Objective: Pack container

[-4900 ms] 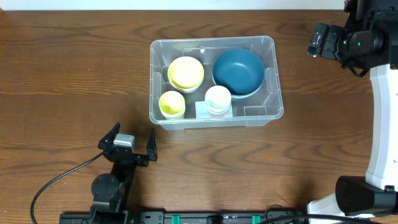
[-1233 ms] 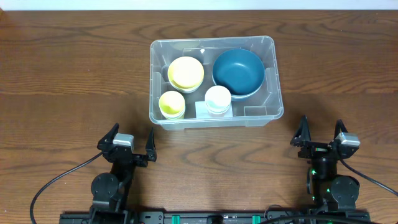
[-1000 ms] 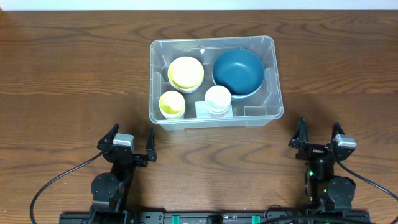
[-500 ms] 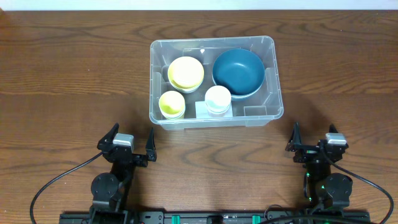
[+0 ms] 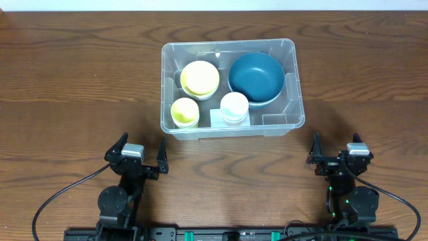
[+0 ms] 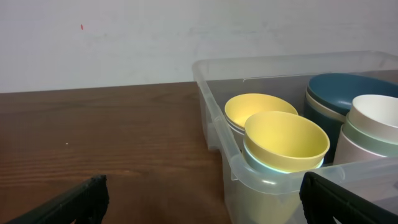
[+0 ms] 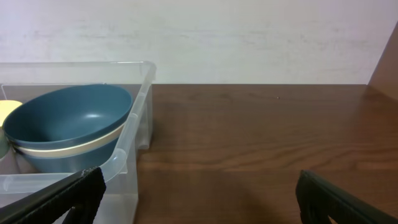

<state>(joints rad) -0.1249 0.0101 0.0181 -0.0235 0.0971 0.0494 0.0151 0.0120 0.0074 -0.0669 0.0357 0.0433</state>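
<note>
Left pincer (image 5: 142, 144) and right pincer (image 5: 335, 143) sit released and empty, well apart from the filled container (image 5: 227, 43), so parking them should need no reach toward it.

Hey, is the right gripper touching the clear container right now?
Apart. The overhead view shows a strip of bare table between the right gripper and the near right corner of the container.

A dark wooden table (image 5: 73, 80) is seen, bordered on its far side by a white wall (image 6: 124, 37). A large blue bowl (image 5: 255, 77) is nested in a cream one (image 7: 74, 148). Beside it a wide yellow bowl (image 5: 200, 78) is set, with a smaller yellow bowl (image 5: 184, 111) and a white bowl (image 5: 234, 106) nearer the front. A black cable (image 5: 48, 199) is curved across the table's near edge.
</note>
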